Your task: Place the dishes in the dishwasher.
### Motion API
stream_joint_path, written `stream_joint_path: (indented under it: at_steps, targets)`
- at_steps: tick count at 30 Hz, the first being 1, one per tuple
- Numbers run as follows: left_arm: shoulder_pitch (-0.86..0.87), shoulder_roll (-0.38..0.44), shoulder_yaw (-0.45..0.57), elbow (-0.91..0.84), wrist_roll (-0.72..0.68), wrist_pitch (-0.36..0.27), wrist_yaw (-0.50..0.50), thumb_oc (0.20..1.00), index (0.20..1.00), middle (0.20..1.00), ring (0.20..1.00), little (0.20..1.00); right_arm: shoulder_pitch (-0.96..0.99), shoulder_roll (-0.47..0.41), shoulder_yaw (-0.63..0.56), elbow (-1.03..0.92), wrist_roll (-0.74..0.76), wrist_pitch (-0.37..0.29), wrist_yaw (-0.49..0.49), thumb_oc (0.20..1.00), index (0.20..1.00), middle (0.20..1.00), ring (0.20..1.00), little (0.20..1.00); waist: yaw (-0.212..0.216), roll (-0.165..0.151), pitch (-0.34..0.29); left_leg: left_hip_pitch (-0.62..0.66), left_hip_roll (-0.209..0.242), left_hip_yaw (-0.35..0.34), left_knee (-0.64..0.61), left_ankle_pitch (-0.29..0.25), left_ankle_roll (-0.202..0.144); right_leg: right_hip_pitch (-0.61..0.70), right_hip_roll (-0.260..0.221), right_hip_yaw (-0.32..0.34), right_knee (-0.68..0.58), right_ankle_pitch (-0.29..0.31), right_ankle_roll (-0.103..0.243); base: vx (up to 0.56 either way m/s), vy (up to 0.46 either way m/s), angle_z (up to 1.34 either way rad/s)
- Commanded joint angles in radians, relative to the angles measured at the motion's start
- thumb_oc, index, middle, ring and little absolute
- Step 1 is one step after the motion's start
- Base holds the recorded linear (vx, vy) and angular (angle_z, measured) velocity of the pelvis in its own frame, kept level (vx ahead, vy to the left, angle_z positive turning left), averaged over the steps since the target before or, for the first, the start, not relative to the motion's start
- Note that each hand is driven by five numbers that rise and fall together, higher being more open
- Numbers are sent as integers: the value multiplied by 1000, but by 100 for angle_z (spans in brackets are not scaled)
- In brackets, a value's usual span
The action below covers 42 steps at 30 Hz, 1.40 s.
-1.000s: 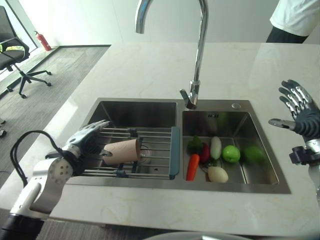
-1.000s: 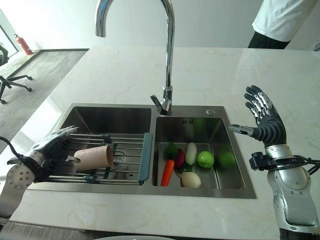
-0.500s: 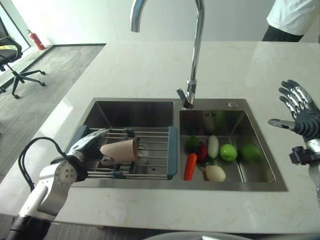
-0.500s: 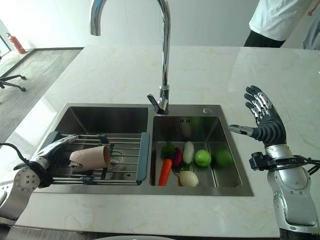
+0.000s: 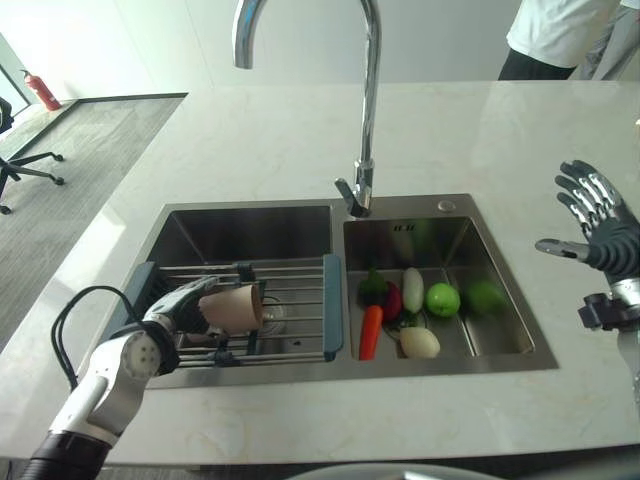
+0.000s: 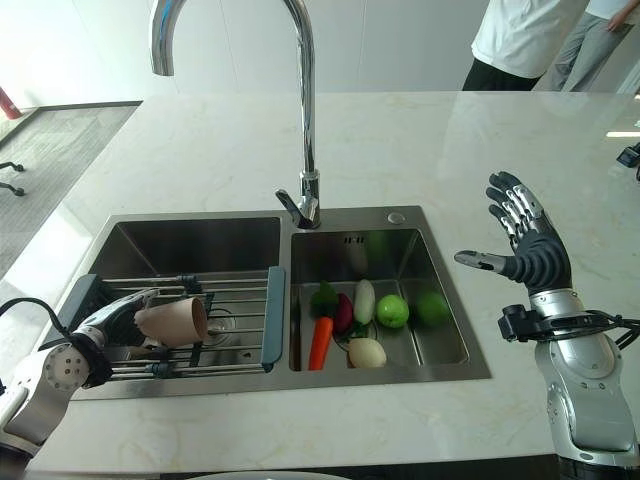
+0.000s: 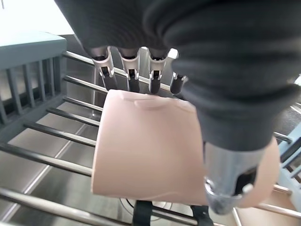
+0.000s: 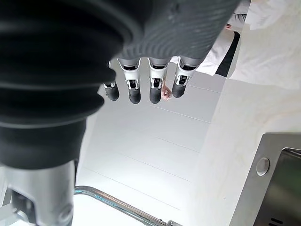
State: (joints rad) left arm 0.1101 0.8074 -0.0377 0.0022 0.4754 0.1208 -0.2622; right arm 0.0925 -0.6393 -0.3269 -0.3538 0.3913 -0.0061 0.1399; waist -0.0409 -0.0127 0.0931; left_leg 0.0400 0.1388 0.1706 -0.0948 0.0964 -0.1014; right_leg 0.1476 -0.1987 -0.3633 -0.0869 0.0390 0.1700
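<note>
1. Cup (image 5: pixel 232 307): plain beige, smooth-walled, tapered; it lies on its side on the wire rack (image 5: pixel 290 320) over the left basin of the sink (image 5: pixel 500 362).
2. Long axis runs across the rack; its mouth apparently faces the blue rack end (image 5: pixel 332 320).
3. Left hand (image 5: pixel 183 305): fingers and thumb open around the cup.
4. Right hand (image 6: pixel 525 245): raised over the counter (image 6: pixel 400 130), fingers spread apart, holding nothing.

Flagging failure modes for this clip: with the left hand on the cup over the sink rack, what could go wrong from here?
The left hand is open around the beige cup, not yet gripping it; once lifted, the cup might slip and drop onto the wire rack. Lifting it could bump the faucet. The right hand hovers open over the counter, too far away to help.
</note>
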Motion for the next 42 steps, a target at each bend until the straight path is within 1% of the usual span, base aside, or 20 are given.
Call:
stream_joint_path:
  at_steps: [1, 7, 15, 20, 22, 23, 24, 28, 30, 31, 33, 34, 35, 36, 41, 42]
  targets:
    - [-97, 6, 24, 35, 49, 1, 39, 1000, 1000, 1000, 1000, 1000, -61, -77, -58, -25, -21, -44, 0, 1000, 1000, 1000, 1000, 1000, 2, 25, -12, 67, 87, 84, 8, -78, -51, 24, -3, 4, 0, -75, 18, 0, 0, 0]
    - [-96, 0, 14, 51, 84, 12, 28, 1000, 1000, 1000, 1000, 1000, -60, -74, -68, -19, -24, -41, 8, 1000, 1000, 1000, 1000, 1000, 0, 24, -13, 67, 87, 82, 8, -80, -51, 21, -2, 6, 0, -75, 18, 0, 0, 0]
    - [-80, -4, -3, 113, 146, 13, 54, 1000, 1000, 1000, 1000, 1000, -59, -72, -68, -23, -21, -41, 18, 1000, 1000, 1000, 1000, 1000, -7, 25, -11, 73, 88, 88, 8, -81, -51, 18, 0, 16, 0, -74, 16, 0, 1, -2]
    - [-100, -4, -40, 175, 208, 47, 17, 1000, 1000, 1000, 1000, 1000, -70, -80, -59, -16, -12, -41, 24, 1000, 1000, 1000, 1000, 1000, -13, 26, -14, 75, 86, 90, 8, -83, -50, 16, 0, 19, 0, -72, 17, 0, 0, 0]
    - [-109, -6, -55, 204, 240, 51, 15, 1000, 1000, 1000, 1000, 1000, -74, -80, -57, -12, -12, -41, 29, 1000, 1000, 1000, 1000, 1000, -15, 27, -14, 75, 86, 90, 8, -84, -50, 15, 0, 19, 0, -72, 18, -7, 1, -2]
    - [-114, -2, -67, 222, 260, 45, 8, 482, 482, 482, 482, 482, -77, -80, -54, -10, -10, -42, 33, 1000, 1000, 1000, 1000, 1000, -18, 28, -16, 75, 85, 91, 8, -83, -50, 15, -1, 19, 0, -72, 19, 0, 0, 0]
    - [-120, 4, -77, 238, 255, 21, 6, 200, 200, 200, 200, 200, -80, -80, -51, -8, -8, -45, 35, 1000, 1000, 1000, 1000, 1000, -20, 28, -16, 76, 85, 93, 8, -83, -50, 15, -2, 20, 0, -71, 20, 0, 0, 0]
    - [-147, 19, -93, 243, 224, -36, 59, 200, 200, 200, 200, 200, -86, -83, -41, -6, -1, -48, 31, 1000, 1000, 1000, 1000, 1000, -26, 31, -16, 79, 86, 99, 8, -84, -51, 14, -4, 21, 0, -69, 23, 0, 0, 0]
    - [-152, 28, -80, 228, 201, -60, 80, 200, 200, 200, 200, 200, -79, -80, -45, -5, -2, -52, 33, 1000, 1000, 1000, 1000, 1000, -26, 31, -17, 80, 87, 102, 8, -85, -52, 15, -6, 18, 0, -68, 24, 0, 0, 0]
    - [-154, 28, -71, 219, 173, -83, 102, 200, 200, 200, 200, 200, -71, -74, -46, -2, -7, -61, 37, 1000, 1000, 1000, 1000, 1000, -26, 31, -17, 80, 87, 103, 8, -84, -52, 16, -6, 17, 0, -68, 24, 0, 0, 0]
    - [-149, 25, -53, 188, 136, -101, 122, 200, 200, 200, 200, 200, -65, -66, -45, -6, -14, -61, 34, 1000, 1000, 1000, 1000, 1000, -24, 30, -17, 80, 86, 102, 8, -84, -52, 17, -7, 16, 0, -67, 23, 0, 0, 0]
    - [-145, 24, -23, 161, 72, -121, 133, 200, 200, 200, 200, 200, -61, -62, -45, -5, -19, -64, 32, 1000, 1000, 1000, 1000, 1000, -20, 29, -18, 80, 86, 101, 8, -83, -52, 18, -7, 14, 0, -68, 23, 0, 0, 0]
    - [-148, 30, -11, 147, 23, -135, 120, 200, 200, 200, 200, 200, -63, -61, -45, 0, -20, -66, 32, 1000, 1000, 1000, 1000, 1000, -20, 29, -18, 80, 86, 100, 8, -83, -52, 19, -7, 14, 0, -68, 23, -34, -12, 0]
    - [-155, 53, 7, 116, -55, -146, 101, 200, 200, 200, 200, 200, -65, -70, -45, 5, -16, -66, 22, 1000, 1000, 1000, 1000, 1000, -15, 28, -18, 80, 86, 99, 8, -82, -51, 21, -8, 11, 0, -67, 24, -31, -14, 1]
    - [-119, 45, 126, 7, -197, -206, 166, 200, 200, 200, 200, 200, -56, -56, -43, 9, -33, -70, 6, 1000, 1000, 1000, 1000, 1000, 2, 30, -22, 77, 84, 84, 8, -82, -54, 26, -6, 6, 0, -71, 21, 0, 0, 0]
    - [-106, 36, 151, -9, -227, -228, 192, 200, 200, 200, 200, 200, -55, -53, -46, 10, -34, -72, 5, 1000, 1000, 1000, 1000, 1000, 3, 29, -22, 77, 85, 82, 8, -81, -55, 27, -6, 5, 0, -72, 20, 0, 0, 0]
